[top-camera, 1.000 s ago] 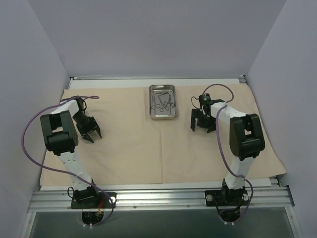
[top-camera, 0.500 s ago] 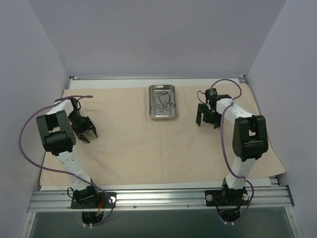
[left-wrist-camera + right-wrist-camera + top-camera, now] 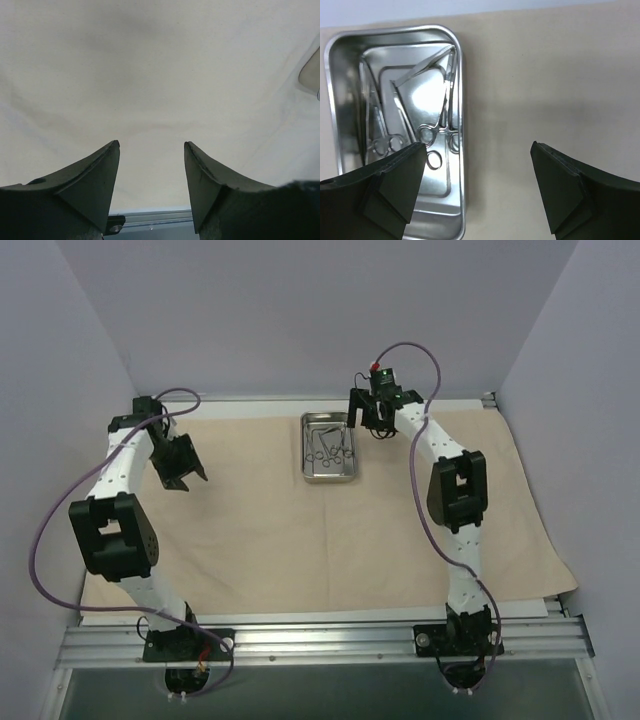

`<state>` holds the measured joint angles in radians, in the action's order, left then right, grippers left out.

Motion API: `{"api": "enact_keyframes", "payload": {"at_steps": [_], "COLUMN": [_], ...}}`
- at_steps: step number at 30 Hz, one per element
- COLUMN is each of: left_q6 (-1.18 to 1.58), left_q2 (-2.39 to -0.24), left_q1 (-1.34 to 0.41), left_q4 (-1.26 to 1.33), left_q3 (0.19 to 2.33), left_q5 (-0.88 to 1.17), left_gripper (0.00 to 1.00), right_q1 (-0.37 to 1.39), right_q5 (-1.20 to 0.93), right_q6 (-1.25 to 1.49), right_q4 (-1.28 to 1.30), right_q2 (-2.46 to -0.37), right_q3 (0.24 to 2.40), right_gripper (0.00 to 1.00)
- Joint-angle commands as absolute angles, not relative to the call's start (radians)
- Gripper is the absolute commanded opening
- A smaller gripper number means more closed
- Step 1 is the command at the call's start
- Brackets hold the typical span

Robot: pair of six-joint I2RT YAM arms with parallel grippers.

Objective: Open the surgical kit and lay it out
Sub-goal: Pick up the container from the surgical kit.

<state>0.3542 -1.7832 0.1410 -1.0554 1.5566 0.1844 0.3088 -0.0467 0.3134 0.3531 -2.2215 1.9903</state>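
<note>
- Since the earlier frame the left arm had swung to upper left, the right arm up beside the steel tray.
- The left jaws hung open, empty, over the cloth wrap.
- The tray, upper centre on the wrap, held the forceps.
- The right jaws gaped, empty.

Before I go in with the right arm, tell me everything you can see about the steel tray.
The tray is a shiny steel rectangle with rounded corners, a rolled rim and a stepped floor. It sits flat on the beige cloth near the far edge, its long side running away from the arms. Ring-handled forceps lie overlapping inside it, rings nearer, tips farther; their number is unclear. The open right claw hovers beside its right rim and appears not to touch it.
</note>
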Motion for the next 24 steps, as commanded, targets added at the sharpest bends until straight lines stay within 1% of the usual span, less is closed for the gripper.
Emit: {"api": "enact_keyframes", "payload": {"at_steps": [1, 3, 7, 12, 13, 15, 16, 18, 19, 21, 22, 24], "left_q6": [0.354, 0.360, 0.373, 0.377, 0.377, 0.377, 0.376, 0.374, 0.374, 0.374, 0.374, 0.374], "left_q2": [-1.744, -1.729, -1.700, -1.697, -1.695, -1.697, -1.695, -1.695, -1.694, -1.692, -1.693, -1.695], "left_q1": [0.103, 0.086, 0.057, 0.044, 0.043, 0.043, 0.043, 0.043, 0.043, 0.041, 0.043, 0.041], "left_q4": [-1.057, -1.055, -1.048, -1.054, -1.054, -1.058, -1.061, -1.065, -1.065, -1.066, -1.066, -1.071], "left_q3": [1.574, 1.575, 1.568, 1.568, 1.566, 1.568, 1.566, 1.565, 1.565, 1.563, 1.563, 1.565], "left_q5": [0.216, 0.219, 0.233, 0.239, 0.238, 0.233, 0.233, 0.230, 0.229, 0.229, 0.229, 0.229], "left_gripper": [0.63, 0.63, 0.63, 0.62, 0.61, 0.60, 0.60, 0.59, 0.59, 0.59, 0.59, 0.59], "right_q1": [0.325, 0.325, 0.327, 0.331, 0.333, 0.336, 0.337, 0.344, 0.345, 0.350, 0.354, 0.357], "right_q5": [-0.034, -0.017, -0.035, -0.071, -0.069, -0.069, -0.078, -0.081, -0.084, -0.087, -0.090, -0.097], "right_q6": [0.304, 0.296, 0.282, 0.281, 0.282, 0.285, 0.285, 0.287, 0.287, 0.288, 0.288, 0.294], "right_q4": [0.466, 0.466, 0.454, 0.440, 0.443, 0.439, 0.436, 0.433, 0.433, 0.437, 0.440, 0.451], "right_q2": [-2.322, -2.351, -2.381, -2.402, -2.405, -2.405, -2.402, -2.402, -2.402, -2.407, -2.408, -2.413], "right_q3": [2.113, 2.129, 2.123, 2.102, 2.102, 2.102, 2.100, 2.109, 2.117, 2.132, 2.152, 2.178], "right_gripper": [0.88, 0.88, 0.82, 0.71, 0.67, 0.63, 0.52, 0.40, 0.30, 0.24, 0.18, 0.12]}}
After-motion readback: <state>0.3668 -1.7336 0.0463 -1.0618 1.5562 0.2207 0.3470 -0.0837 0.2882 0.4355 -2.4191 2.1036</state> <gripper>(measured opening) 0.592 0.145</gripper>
